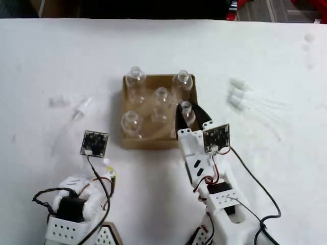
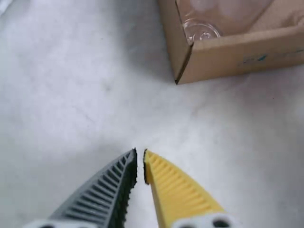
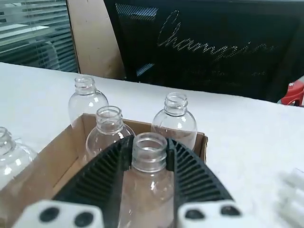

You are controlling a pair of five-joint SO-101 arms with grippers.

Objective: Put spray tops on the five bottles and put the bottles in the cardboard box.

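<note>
All five bottles (image 1: pixel 161 98) stand upright inside the cardboard box (image 1: pixel 148 142), every neck open. No spray top is fitted on any of them. As I read it, the boxing half is settled for now and the capping half has not begun: five tops are left to fit, and a bottle may have to come out of the box for that. The spray tops (image 1: pixel 239 95) lie loose on the bench (image 1: pixel 163 46), one cluster well out to the side of the right fingers (image 3: pixel 121 152), with more of them well apart from the left fingers (image 2: pixel 132 166) on their outer side. The right arm reaches forward over the box's near corner. Its black fingers are closed in on both sides of the neck of the near bottle (image 3: pixel 149 152) and seem to grip it just under the rim. The other four bottles stand beyond those fingertips. The left arm sits folded back, its fingers pointed down at bare bench. The grey and yellow tips are all but together, with only a sliver between them and nothing held. A corner of the box lies just ahead of them.
</note>
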